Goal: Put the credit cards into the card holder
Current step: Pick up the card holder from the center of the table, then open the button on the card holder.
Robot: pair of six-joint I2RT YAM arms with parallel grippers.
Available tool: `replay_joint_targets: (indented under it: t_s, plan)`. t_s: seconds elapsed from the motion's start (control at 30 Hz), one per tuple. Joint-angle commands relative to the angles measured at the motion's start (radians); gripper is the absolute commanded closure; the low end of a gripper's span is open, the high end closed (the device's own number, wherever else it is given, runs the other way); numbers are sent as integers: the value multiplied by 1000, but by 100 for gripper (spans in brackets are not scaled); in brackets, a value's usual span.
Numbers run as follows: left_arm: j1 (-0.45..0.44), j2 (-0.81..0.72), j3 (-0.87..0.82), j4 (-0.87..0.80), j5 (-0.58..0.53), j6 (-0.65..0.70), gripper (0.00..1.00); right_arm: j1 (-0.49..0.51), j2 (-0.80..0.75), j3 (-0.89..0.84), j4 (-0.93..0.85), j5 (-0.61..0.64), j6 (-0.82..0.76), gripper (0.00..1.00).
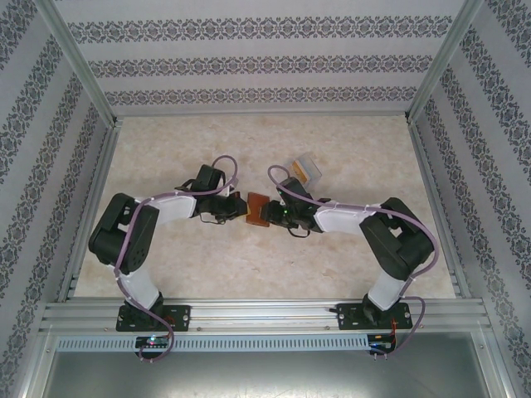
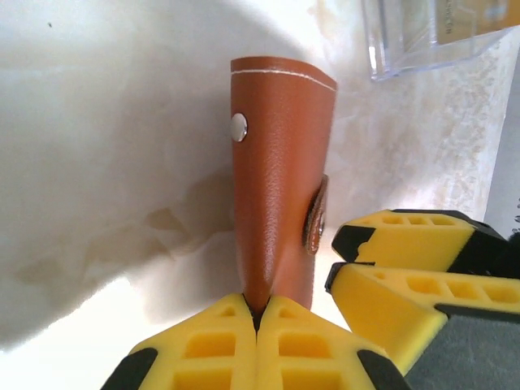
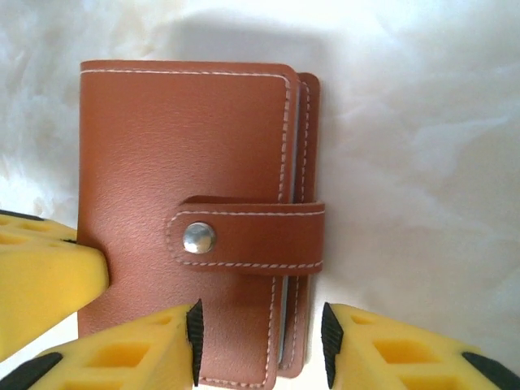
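The card holder (image 1: 257,210), a reddish-brown leather wallet, is held snapped closed above the table between my two grippers. My left gripper (image 2: 258,313) is shut on one edge of the card holder (image 2: 280,162), whose stud and strap face the camera. My right gripper (image 3: 260,341) is open, its fingers straddling the lower open edge of the card holder (image 3: 187,138) without pinching it. The strap is fastened over the stud. One orange-tan credit card (image 1: 309,172) shows small at the clear plastic box, and any other cards are hidden.
The clear plastic box (image 2: 431,32) stands just beyond the wallet at the back right. My right gripper's fingers (image 2: 406,268) sit close beside the left gripper. Patterned walls and metal rails enclose the pale marbled table (image 1: 265,274).
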Motion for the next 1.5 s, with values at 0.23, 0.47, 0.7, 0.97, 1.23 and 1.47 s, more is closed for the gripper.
replay_joint_targets:
  t_s: [0.23,0.47,0.7,0.97,1.23,1.47]
  plan:
    - [-7,-129,70,-192,-25,2,100,71,45,171,-94,113,-111,55]
    - [-7,-144,74,-183,27,-20,100,90,97,240,-163,259,-149,60]
    - [-8,-145,84,-198,29,-10,100,108,116,272,-231,336,-144,64]
    - [-8,-142,81,-220,-13,2,100,100,91,259,-277,336,-123,86]
    - [-8,-121,93,-274,-66,29,100,72,64,214,-263,288,-96,100]
    - [-8,-80,77,-267,-90,36,100,19,6,116,-234,242,-82,100]
